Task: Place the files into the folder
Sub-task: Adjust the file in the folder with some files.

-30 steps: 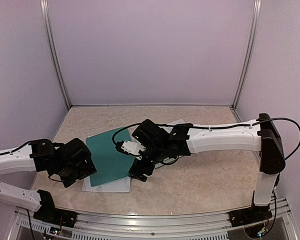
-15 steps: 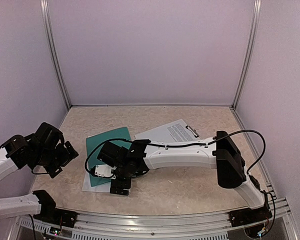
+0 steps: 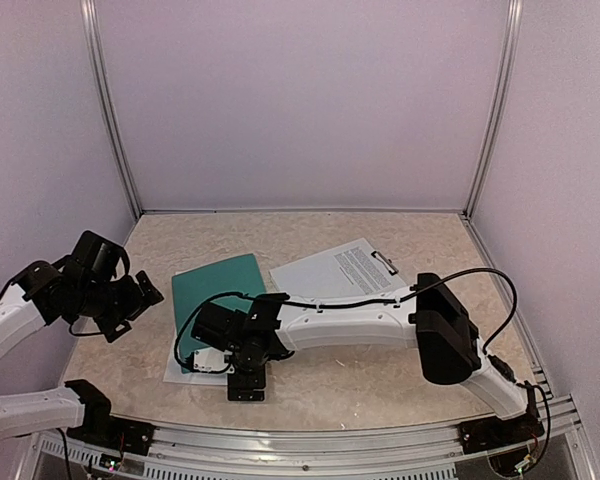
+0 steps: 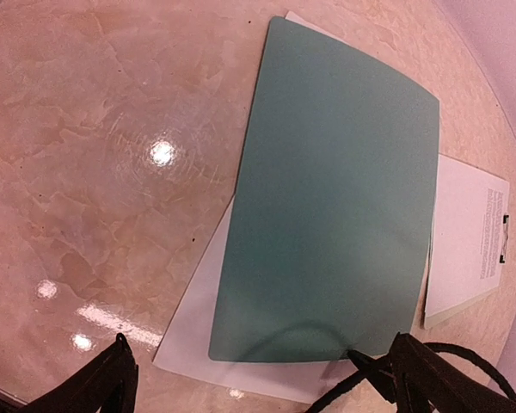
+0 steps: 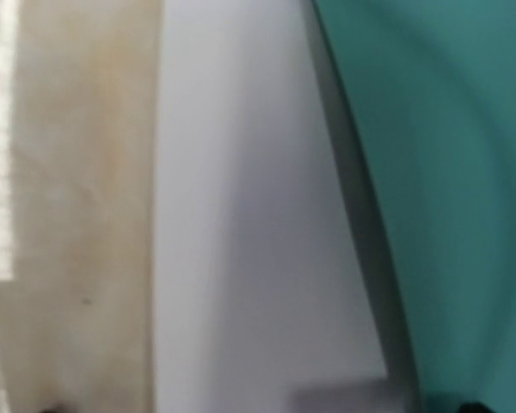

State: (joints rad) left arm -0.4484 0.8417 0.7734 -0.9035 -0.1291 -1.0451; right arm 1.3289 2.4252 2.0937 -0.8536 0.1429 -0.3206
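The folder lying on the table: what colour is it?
The folder is plain dark teal-green, clearest in the left wrist view.

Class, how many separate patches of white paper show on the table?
2. One white sheet pokes out from under the folder's near edge. One printed sheet lies to its right in the top view. More sheets may be hidden beneath the folder.

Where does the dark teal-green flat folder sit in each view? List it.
Top external: dark teal-green folder left of centre.
Left wrist: folder fills the centre.
Right wrist: folder at right side.
Shared landmark: white paper sheet protruding beneath its edge.
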